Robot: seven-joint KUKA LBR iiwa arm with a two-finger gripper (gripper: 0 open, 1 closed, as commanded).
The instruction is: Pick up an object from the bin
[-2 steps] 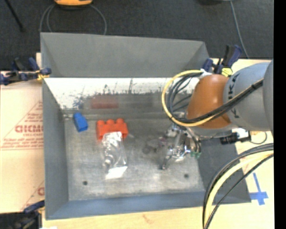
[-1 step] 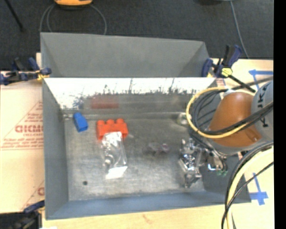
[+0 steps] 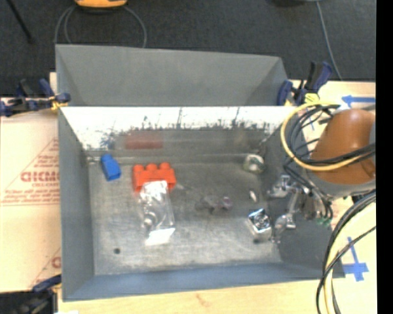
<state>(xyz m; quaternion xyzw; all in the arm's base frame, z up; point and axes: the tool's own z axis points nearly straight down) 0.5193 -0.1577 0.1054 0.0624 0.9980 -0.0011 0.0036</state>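
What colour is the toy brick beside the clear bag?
The toy brick is orange-red; camera view.

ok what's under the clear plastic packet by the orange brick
The clear packet lies on the bin floor, its top edge overlapping the lower edge of the orange brick. Something greyish shows through it; the floor beneath is otherwise covered, so anything flat there cannot be seen.

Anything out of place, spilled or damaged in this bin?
Nothing stands out. A blue block, an orange brick and a clear packet lie loose in the bin; the gripper is low near its right wall.
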